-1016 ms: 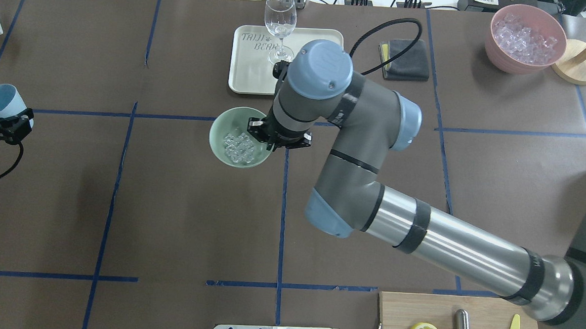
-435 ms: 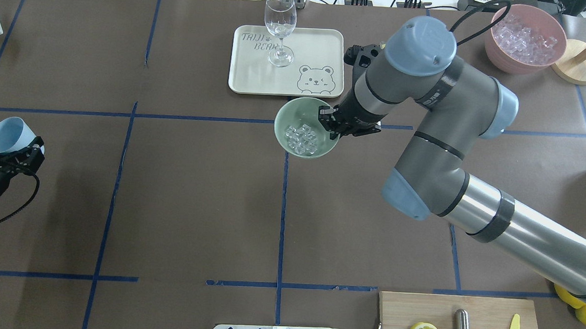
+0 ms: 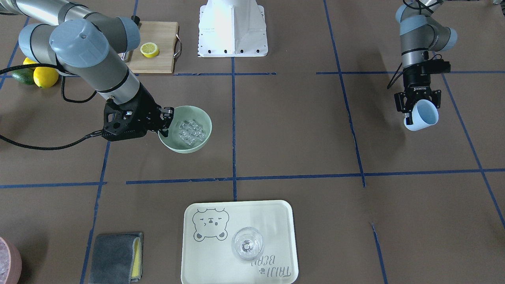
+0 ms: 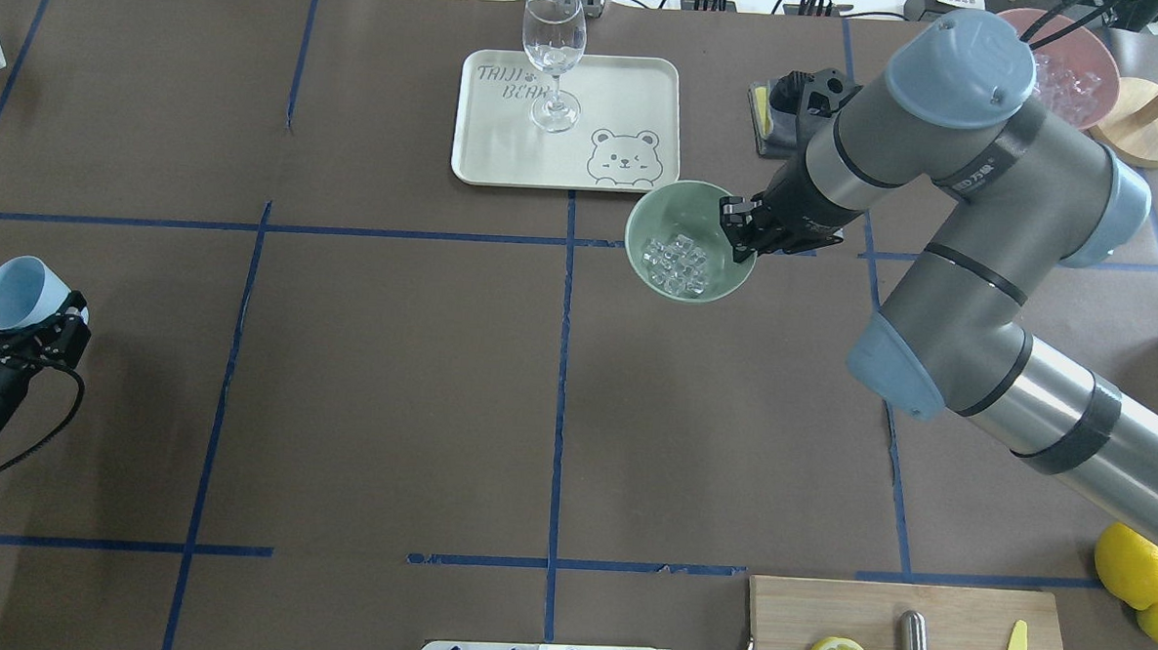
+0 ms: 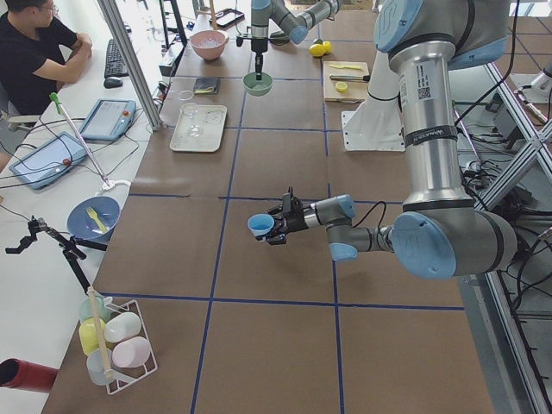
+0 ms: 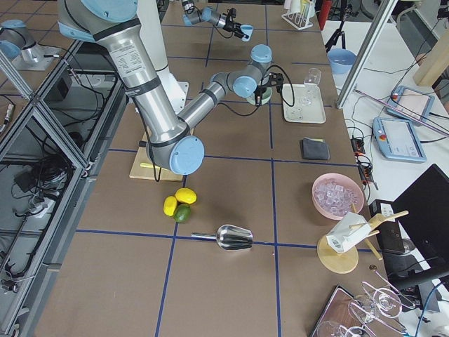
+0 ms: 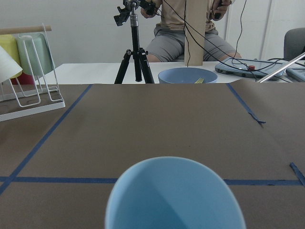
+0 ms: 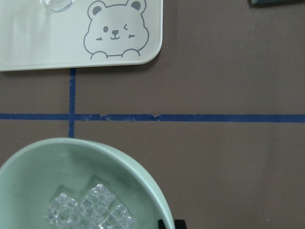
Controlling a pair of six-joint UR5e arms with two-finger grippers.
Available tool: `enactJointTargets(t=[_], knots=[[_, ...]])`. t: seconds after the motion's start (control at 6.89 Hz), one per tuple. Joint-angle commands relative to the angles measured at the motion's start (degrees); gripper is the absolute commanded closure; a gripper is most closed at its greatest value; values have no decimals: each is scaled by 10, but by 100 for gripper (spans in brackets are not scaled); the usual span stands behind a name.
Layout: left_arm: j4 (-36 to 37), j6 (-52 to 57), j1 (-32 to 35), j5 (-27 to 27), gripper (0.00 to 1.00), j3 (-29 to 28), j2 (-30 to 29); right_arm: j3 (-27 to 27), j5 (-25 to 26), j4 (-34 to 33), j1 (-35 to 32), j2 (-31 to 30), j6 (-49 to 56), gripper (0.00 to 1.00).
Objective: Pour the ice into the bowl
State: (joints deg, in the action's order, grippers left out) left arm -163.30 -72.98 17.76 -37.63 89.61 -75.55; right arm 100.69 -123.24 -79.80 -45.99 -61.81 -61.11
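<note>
The pale mint-green bowl (image 4: 664, 211) holds a small heap of clear ice cubes (image 4: 678, 259). It is just right of the table's centre line, below the tray. My right gripper (image 4: 737, 236) is shut on the bowl's right rim. The front-facing view shows the same grip (image 3: 165, 122) on the bowl (image 3: 195, 113) with the ice (image 3: 191, 130). The bowl is held clear of the table. The right wrist view shows the bowl (image 8: 119, 164) and ice (image 8: 90, 212). My left gripper (image 4: 30, 325) is shut on a light blue cup (image 4: 12, 292), tilted, at the far left.
A cream bear tray (image 4: 508, 156) with a wine glass (image 4: 553, 50) lies beyond the bowl. A grey cloth (image 4: 769, 128) and a pink bowl of ice (image 4: 1079, 73) are behind the right arm. A cutting board (image 4: 957, 615) and lemons (image 4: 1130, 564) lie near the robot.
My right arm has carried the bowl with its ice to the right and slightly away from me. My left gripper has drawn the blue cup nearer to me.
</note>
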Motion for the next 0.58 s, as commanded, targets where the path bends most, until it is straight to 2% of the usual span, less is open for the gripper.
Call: enactJointTargets(t=[0.0, 0.15, 0.44], knots=[[1, -1, -7, 13, 100, -27, -19, 32, -4, 1, -12, -47, 32, 100], [3, -1, -10, 13, 100, -30, -21, 48, -4, 1, -16, -70, 44, 100], [4, 3, -11, 12, 16, -35, -22, 51, -4, 3, -22, -87, 57, 100]])
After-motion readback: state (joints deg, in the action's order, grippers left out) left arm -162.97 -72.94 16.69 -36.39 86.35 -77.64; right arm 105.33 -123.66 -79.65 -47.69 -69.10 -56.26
